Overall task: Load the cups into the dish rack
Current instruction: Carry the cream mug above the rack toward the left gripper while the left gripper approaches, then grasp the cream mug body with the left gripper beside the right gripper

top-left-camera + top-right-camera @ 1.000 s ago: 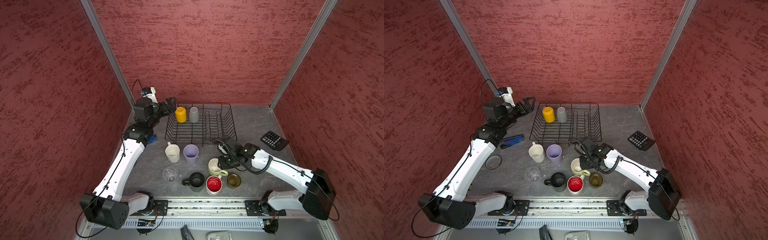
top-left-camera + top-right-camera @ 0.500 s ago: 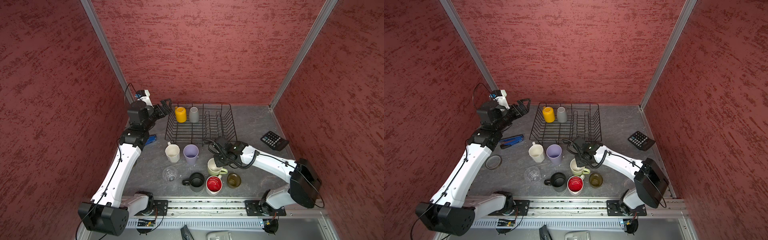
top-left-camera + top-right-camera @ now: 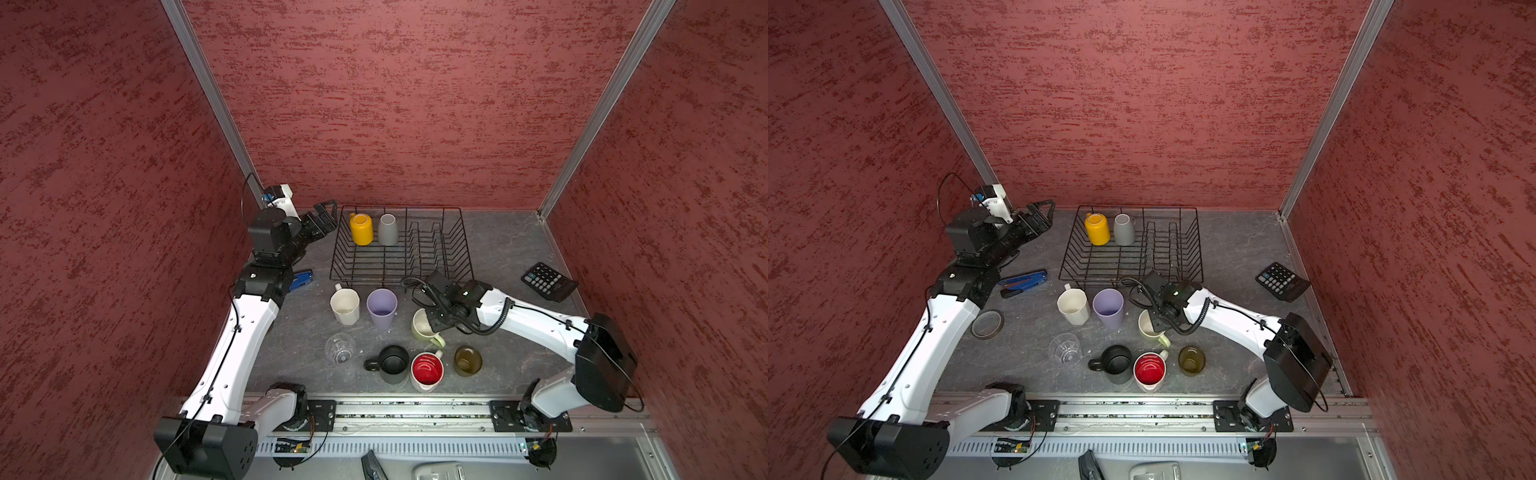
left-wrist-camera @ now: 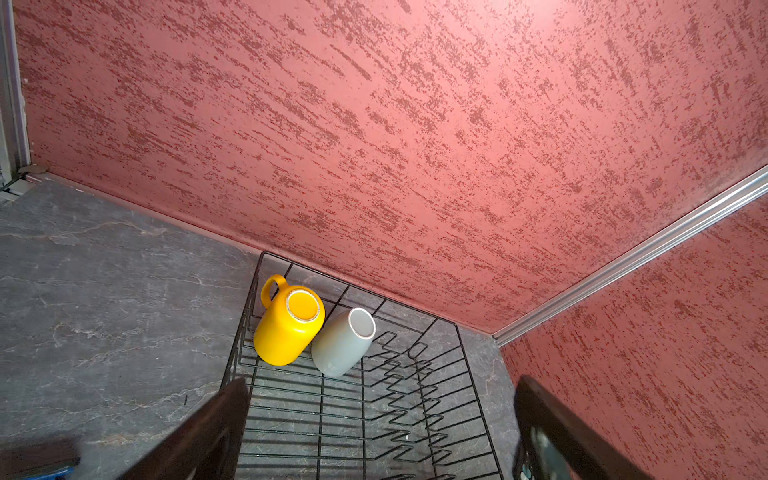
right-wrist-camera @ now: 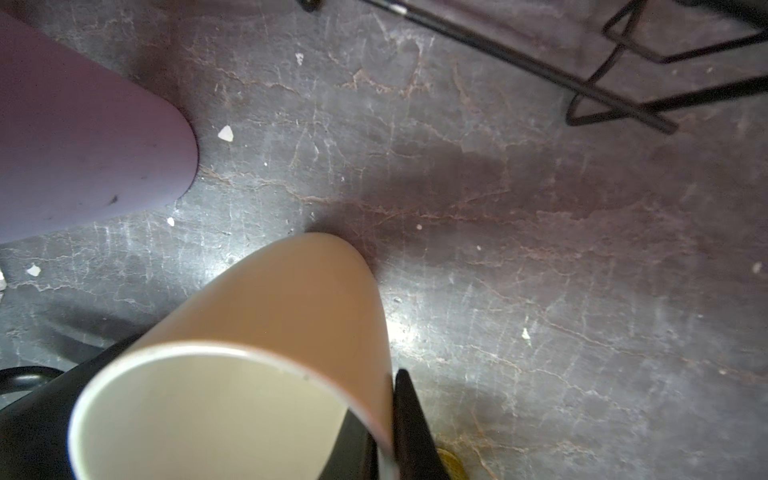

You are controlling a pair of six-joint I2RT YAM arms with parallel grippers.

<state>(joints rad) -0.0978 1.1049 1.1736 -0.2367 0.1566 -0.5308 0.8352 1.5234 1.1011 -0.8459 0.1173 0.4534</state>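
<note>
1. So the right end effector [image 3: 433, 321] slid over and clamped the pale green mug [image 3: 419, 329] by its rim; dish rack [image 3: 338, 245] just beyond it.
2. Meanwhile the left end effector [image 3: 322, 216] is wide open, empty.
3. Thin rim pinch, so I reckon the mug could swing or slip.

The mug [image 5: 249, 324] in the right pincer [image 5: 384, 440] is cut off at its rim; the tumbler [image 5: 83, 145] beside that pincer is cropped and blurred.

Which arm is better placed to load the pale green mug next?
Right: the right gripper is shut on the pale green mug; the left gripper is open, empty, beside the dish rack.
</note>
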